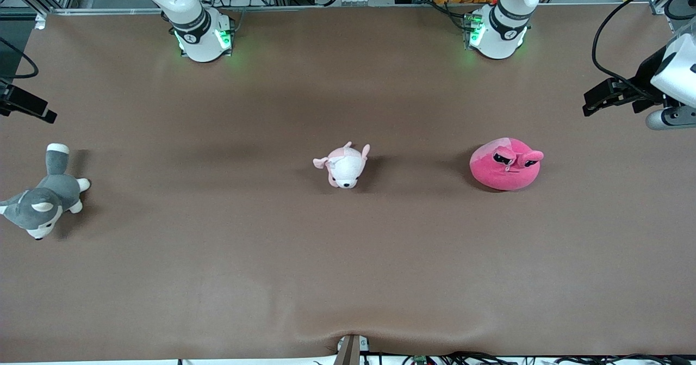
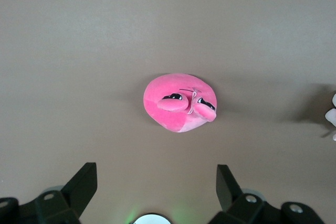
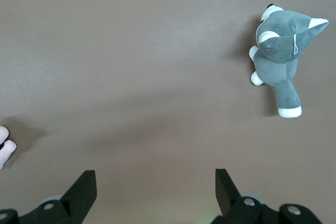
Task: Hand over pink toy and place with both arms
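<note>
Lying on the brown bench (image 1: 348, 278) toward the left arm's end, the pink toy (image 1: 506, 164) sits flat with its two ear-like flaps and dark eye patches turned up, touched by nothing. The left gripper (image 2: 156, 184) hangs in the air above the bench at that same end, its jaws spread wide and empty; in the left wrist view the pink toy shows past the two black fingers (image 2: 81, 184), well apart from them. The right gripper (image 3: 155, 187) is up over the right arm's end of the bench, its jaws also wide and holding nothing. A grey-and-white husky plush (image 1: 44, 197) lies on its side at the right arm's end. Between it and the pink toy, near the middle of the bench, rests a smaller pale pink-and-white plush animal (image 1: 343, 165). All three plush things lie well apart from one another.
</note>
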Motion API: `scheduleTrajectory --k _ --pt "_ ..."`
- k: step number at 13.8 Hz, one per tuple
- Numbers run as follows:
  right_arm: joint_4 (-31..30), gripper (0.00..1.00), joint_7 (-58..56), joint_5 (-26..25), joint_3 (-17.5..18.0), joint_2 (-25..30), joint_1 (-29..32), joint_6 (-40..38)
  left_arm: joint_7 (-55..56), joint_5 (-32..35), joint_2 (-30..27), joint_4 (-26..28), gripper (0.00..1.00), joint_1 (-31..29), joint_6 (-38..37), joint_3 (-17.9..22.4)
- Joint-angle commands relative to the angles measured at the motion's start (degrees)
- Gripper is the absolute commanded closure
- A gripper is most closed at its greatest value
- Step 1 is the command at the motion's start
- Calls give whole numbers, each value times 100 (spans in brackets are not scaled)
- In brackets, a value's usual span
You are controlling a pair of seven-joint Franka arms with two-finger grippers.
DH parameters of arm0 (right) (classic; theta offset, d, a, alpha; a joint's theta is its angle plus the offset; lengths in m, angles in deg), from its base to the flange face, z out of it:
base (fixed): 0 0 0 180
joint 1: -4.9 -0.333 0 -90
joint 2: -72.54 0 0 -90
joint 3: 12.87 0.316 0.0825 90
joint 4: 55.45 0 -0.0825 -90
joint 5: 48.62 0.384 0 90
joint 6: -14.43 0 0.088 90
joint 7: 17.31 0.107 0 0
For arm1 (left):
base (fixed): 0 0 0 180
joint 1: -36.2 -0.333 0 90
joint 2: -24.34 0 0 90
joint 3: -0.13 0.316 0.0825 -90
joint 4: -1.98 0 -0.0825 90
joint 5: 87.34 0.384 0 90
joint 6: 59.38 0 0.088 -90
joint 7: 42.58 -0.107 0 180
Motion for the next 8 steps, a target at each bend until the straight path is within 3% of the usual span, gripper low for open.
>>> scheduleTrajectory --k 1,8 --pt "-12 0 -22 -54 62 67 78 -5 -59 -96 -43 -48 0 -33 -145 -12" --pt "-3 0 22 -54 71 67 60 -31 -6 -43 203 -408 0 -50 -137 -12"
